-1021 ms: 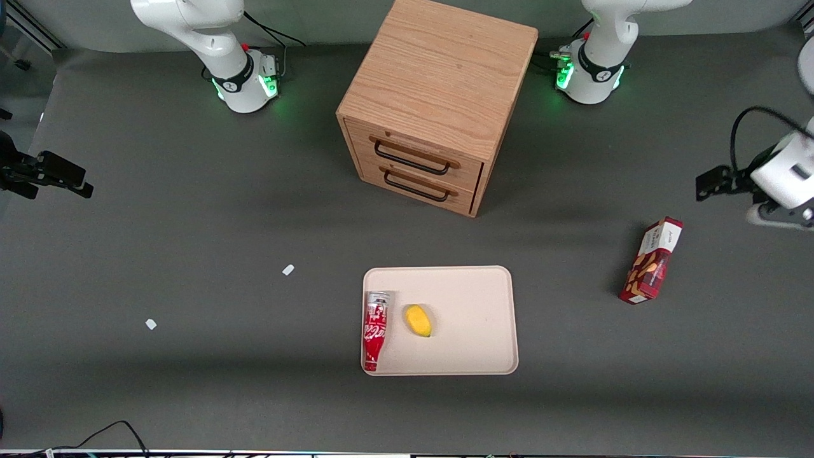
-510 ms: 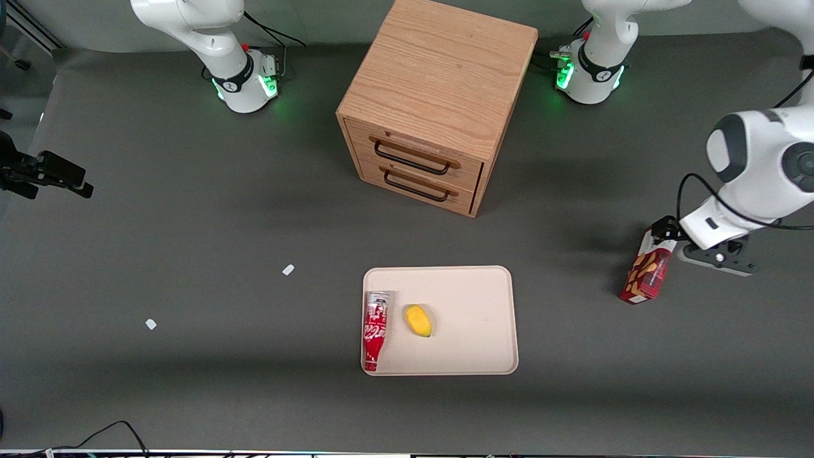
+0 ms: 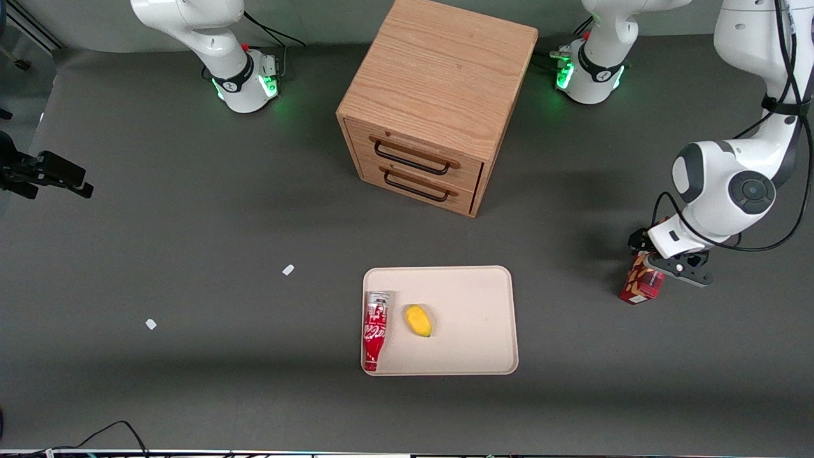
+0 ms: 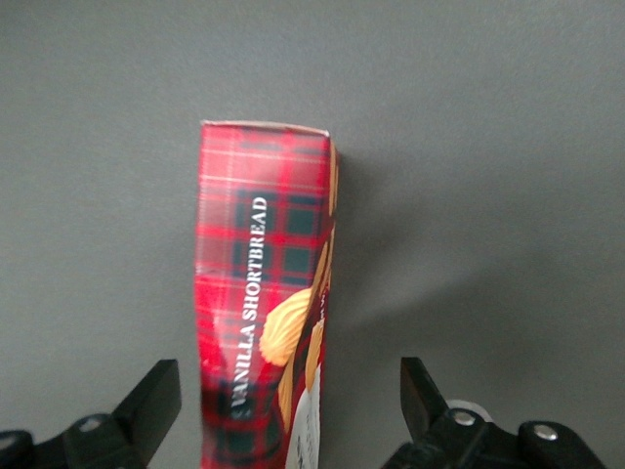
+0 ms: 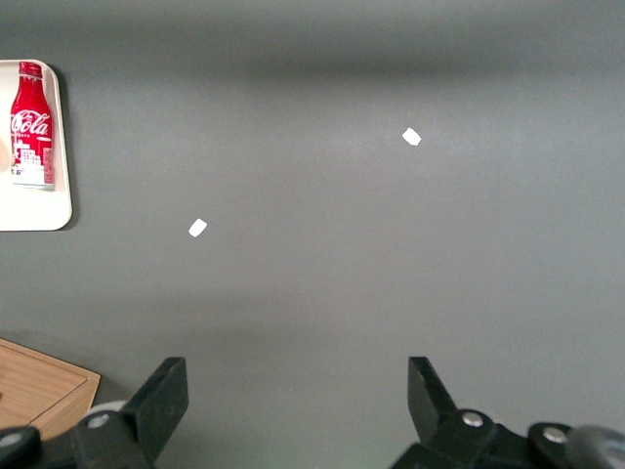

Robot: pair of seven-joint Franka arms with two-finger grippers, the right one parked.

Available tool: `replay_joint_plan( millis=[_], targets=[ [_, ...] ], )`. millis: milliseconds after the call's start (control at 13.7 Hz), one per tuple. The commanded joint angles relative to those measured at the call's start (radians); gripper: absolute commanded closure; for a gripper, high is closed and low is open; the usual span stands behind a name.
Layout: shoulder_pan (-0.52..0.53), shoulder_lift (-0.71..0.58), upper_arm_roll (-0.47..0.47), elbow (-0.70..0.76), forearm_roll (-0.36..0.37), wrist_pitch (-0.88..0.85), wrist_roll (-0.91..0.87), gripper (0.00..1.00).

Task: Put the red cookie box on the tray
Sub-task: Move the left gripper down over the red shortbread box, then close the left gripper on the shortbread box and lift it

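Observation:
The red cookie box (image 3: 641,286) lies on the grey table toward the working arm's end, well apart from the tray (image 3: 474,299). My left gripper (image 3: 664,266) hangs just above the box and covers the part of it farther from the front camera. In the left wrist view the box (image 4: 262,283) shows red tartan, cookie pictures and a white label. It runs lengthwise between the open fingers (image 4: 154,403) of the gripper (image 4: 288,405), with a gap on each side. The cream tray (image 5: 39,213) also shows in the right wrist view.
A red soda bottle (image 3: 375,329) and a small yellow fruit (image 3: 418,320) lie on the tray's half toward the parked arm. A wooden two-drawer cabinet (image 3: 439,102) stands farther from the front camera. Two white scraps (image 3: 288,270) (image 3: 151,324) lie on the table.
My left arm swung in from the table's edge and came down over the cookie box, now covering much of it. The box, tray and its contents have not moved.

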Motion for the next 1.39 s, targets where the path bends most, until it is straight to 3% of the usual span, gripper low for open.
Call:
replay_joint_plan(
  millis=[0,73,292,948,1312],
  targets=[
    [-0.008,0.021,0.009,-0.004,-0.009,0.022,0.020,0.02],
    [-0.008,0.023,0.012,-0.004,-0.009,0.021,0.020,0.13],
    [-0.008,0.021,0.013,0.001,-0.009,0.001,0.020,0.98],
    [-0.003,-0.015,0.026,0.053,-0.011,-0.106,0.016,1.00],
    [-0.011,-0.078,0.023,0.370,-0.080,-0.553,-0.080,1.00]
  ],
)
